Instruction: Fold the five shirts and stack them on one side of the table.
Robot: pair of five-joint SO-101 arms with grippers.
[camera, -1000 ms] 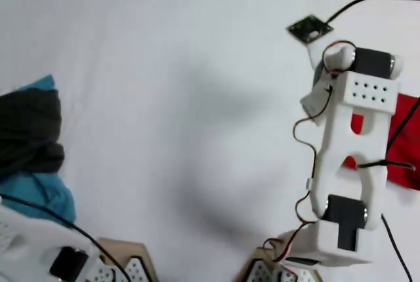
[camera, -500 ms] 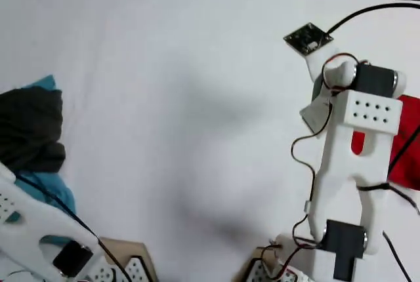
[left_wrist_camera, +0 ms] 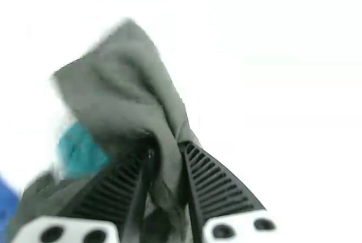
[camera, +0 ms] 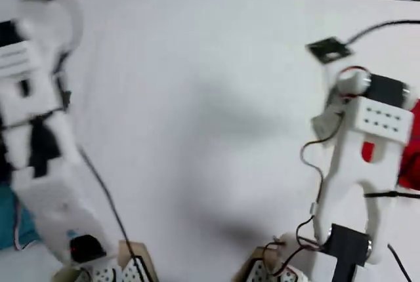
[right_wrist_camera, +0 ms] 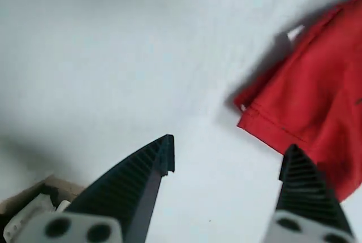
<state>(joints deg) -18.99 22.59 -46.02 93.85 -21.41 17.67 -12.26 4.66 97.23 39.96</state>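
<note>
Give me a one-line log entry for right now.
left hand: shut on grey shirt | right hand: open over table, near red shirt

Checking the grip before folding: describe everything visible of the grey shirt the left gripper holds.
The grey shirt is soft, creased cloth, bunched into a peak. One fold is pinched between the jaws of the left gripper, shut on it. Teal cloth lies beside it, the white table behind.

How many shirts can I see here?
3 for certain: a grey shirt pinched in the left gripper, a teal shirt behind it, a red shirt near the right gripper. A blue scrap may be a fourth; others may be hidden.
</note>
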